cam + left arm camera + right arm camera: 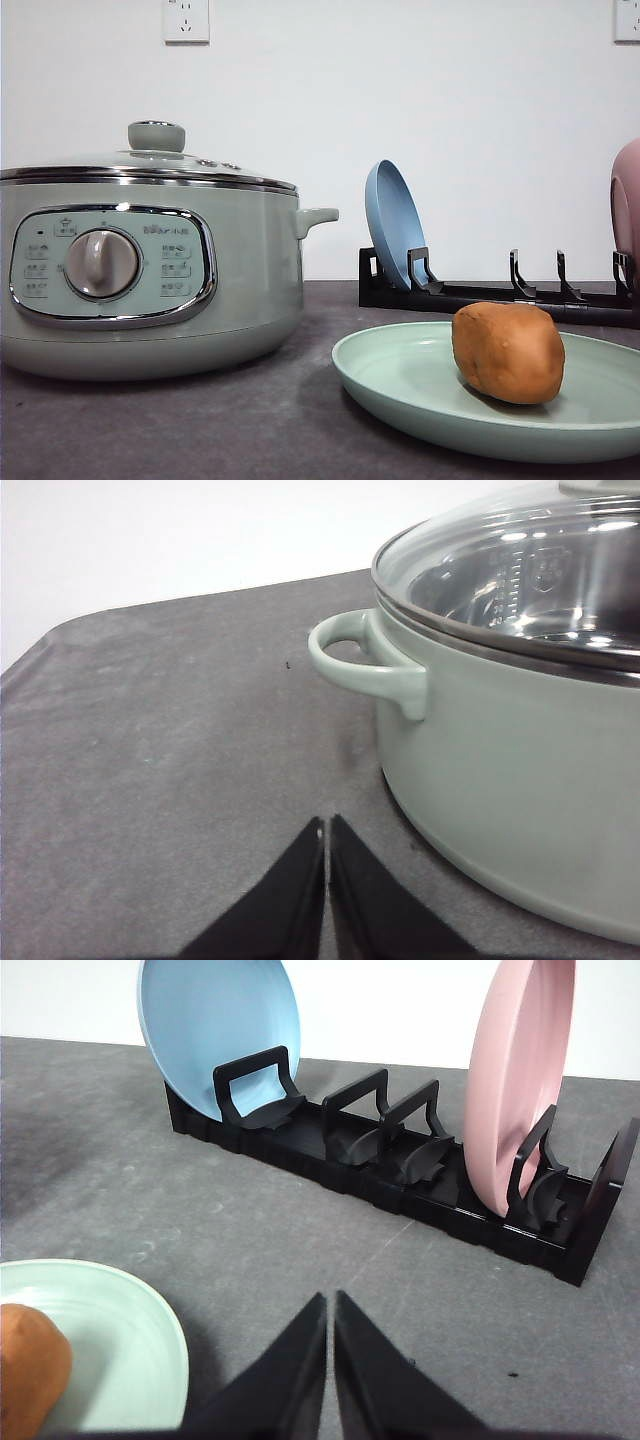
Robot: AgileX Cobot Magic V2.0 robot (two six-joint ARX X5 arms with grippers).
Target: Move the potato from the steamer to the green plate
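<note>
- Nearest the front camera, the green plate point(400, 385) holds the potato point(507, 352), resting right of centre; the transfer appears complete.
- Steamer point(150, 280), at left, has its glass lid point(520, 570) on.
- Left gripper point(327, 880): tips pressed together, empty, low over the table beside the steamer.
- Right gripper point(330, 1360): tips together, empty, between plate and dish rack point(400, 1175).
- Good practice: retract clear of the plate.
</note>
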